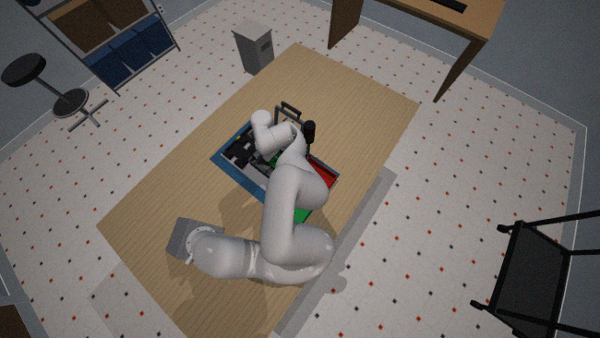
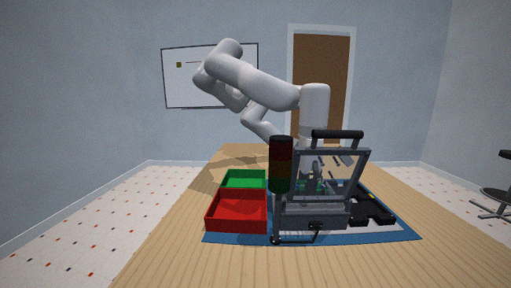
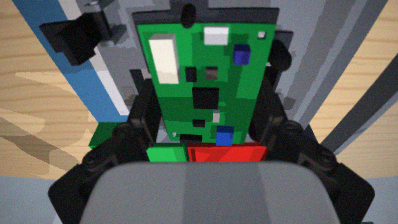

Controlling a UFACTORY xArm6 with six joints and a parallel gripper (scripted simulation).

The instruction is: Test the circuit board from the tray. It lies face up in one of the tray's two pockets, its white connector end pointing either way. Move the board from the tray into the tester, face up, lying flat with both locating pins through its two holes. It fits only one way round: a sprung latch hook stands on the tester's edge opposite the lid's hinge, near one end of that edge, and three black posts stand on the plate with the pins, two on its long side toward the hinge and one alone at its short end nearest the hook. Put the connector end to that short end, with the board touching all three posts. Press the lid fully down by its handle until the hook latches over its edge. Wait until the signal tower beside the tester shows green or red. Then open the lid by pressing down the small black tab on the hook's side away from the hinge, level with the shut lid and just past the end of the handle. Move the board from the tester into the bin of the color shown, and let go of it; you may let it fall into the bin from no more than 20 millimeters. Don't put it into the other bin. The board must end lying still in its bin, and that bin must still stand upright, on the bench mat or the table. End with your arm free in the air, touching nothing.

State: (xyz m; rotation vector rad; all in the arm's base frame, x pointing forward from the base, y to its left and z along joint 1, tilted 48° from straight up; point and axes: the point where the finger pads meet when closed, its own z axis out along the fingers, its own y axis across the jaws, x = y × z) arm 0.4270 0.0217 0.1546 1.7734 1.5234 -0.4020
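Observation:
My gripper (image 2: 314, 185) (image 3: 205, 91) points down over the tester (image 2: 314, 221), its fingers shut on the long sides of the green circuit board (image 3: 230, 102) (image 2: 299, 187). The board is face up at the tester's plate, near the black posts (image 3: 188, 16) (image 3: 282, 55). Whether it rests fully on the pins is unclear. The latch hook (image 3: 75, 37) stands to the left in the wrist view. The lid stands open, handle (image 2: 338, 134) (image 1: 291, 110) up. The signal tower (image 2: 281, 163) (image 1: 309, 131) is unlit. The red bin (image 2: 240, 212) (image 1: 324, 172) and green bin (image 2: 244, 182) (image 1: 302, 214) stand upright and empty.
The black tray (image 2: 377, 210) (image 1: 237, 151) lies beside the tester on the blue mat (image 2: 409, 234). The raised lid and the tower stand close to the hand. The arm reaches over the bins' side and hides much of the tester in the top view.

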